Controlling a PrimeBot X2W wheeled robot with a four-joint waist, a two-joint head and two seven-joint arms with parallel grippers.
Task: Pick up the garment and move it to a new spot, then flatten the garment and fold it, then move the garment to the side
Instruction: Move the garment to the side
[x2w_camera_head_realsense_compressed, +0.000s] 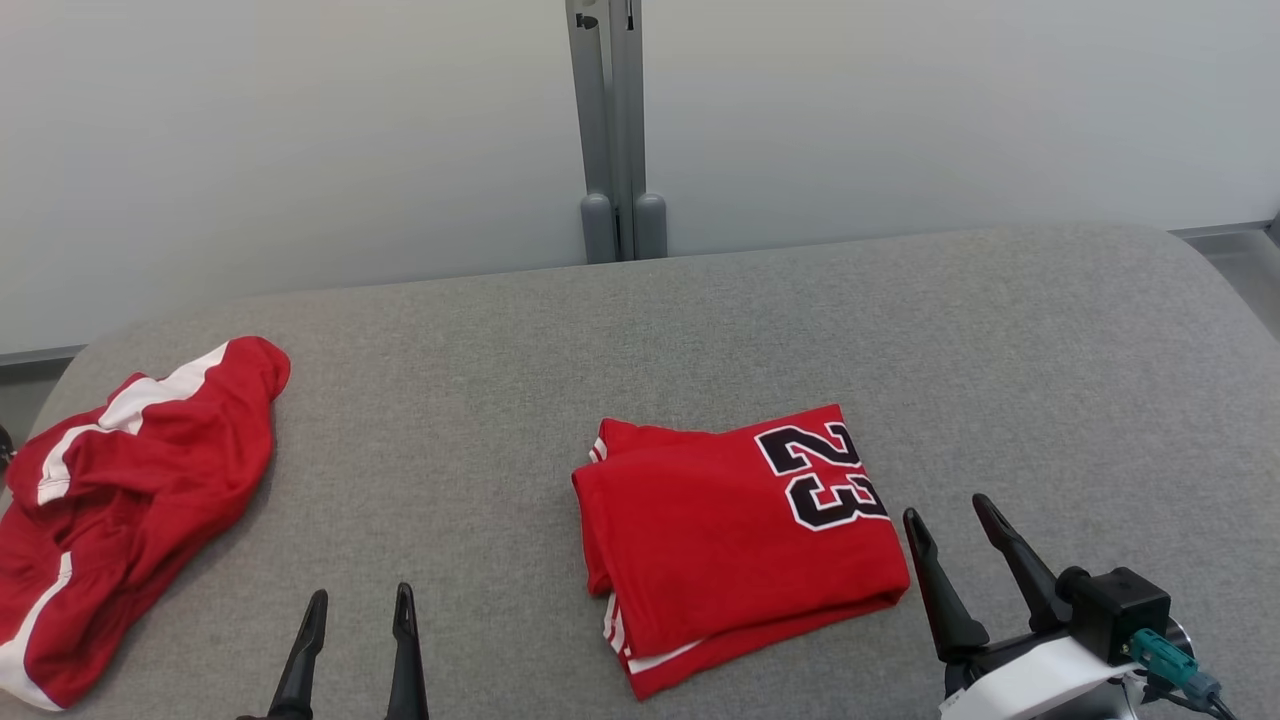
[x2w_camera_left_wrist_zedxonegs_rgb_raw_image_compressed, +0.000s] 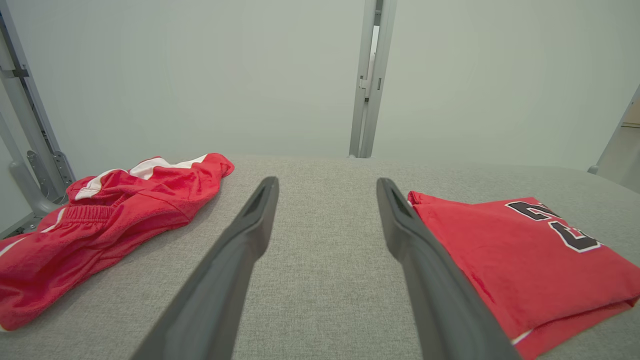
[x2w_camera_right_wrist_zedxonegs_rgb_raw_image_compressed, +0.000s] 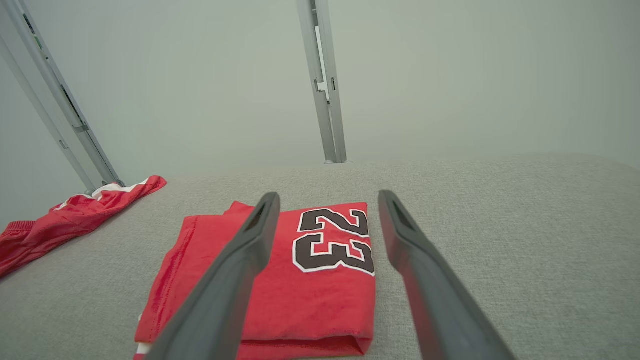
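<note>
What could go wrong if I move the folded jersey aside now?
1. The folded jersey has loose layers at its near edge; gripping only the top one could undo the fold.
2. The crumpled red shorts lie at the left; moving it there could tangle both.
3. The open right end effector sits near its right edge and could snag it.

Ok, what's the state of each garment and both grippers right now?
Numbered garment: folded, lying flat, 23 facing up.
Second red garment: crumpled, unfolded, at the left end of the table.
Left gripper: open, holding nothing.
Right gripper: open, holding nothing, beside the numbered garment.
</note>
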